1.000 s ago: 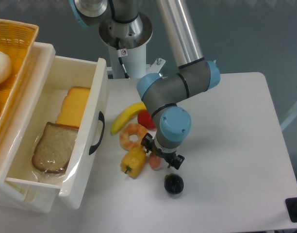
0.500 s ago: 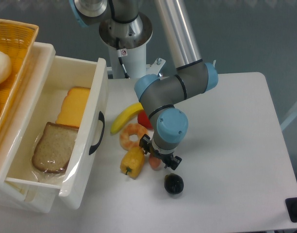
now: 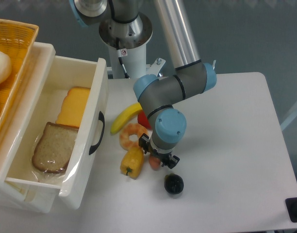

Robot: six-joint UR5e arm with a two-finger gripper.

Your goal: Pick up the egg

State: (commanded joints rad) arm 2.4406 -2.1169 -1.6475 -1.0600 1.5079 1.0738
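Note:
The egg (image 3: 154, 163) is a small pinkish-tan oval on the white table, mostly hidden under my wrist, with only its lower edge showing. My gripper (image 3: 156, 160) points straight down over it, its black fingers standing on either side of the egg. The arm blocks the view of the fingertips, so I cannot tell whether they press on the egg. A yellow pepper (image 3: 131, 162) lies just left of the egg and a black round fruit (image 3: 173, 184) just below and right of it.
A shrimp (image 3: 131, 135), a banana (image 3: 126, 116) and a red tomato (image 3: 144, 119) crowd the table behind the egg. At the left stands a white open drawer (image 3: 85, 145) holding bread (image 3: 54, 148) and cheese (image 3: 73, 107). A yellow basket (image 3: 10, 53) sits at far left.
The wrist and gripper have shifted slightly left and come lower over the egg, hiding more of it. The yellow pepper has turned slightly, but nothing else on the table has moved.

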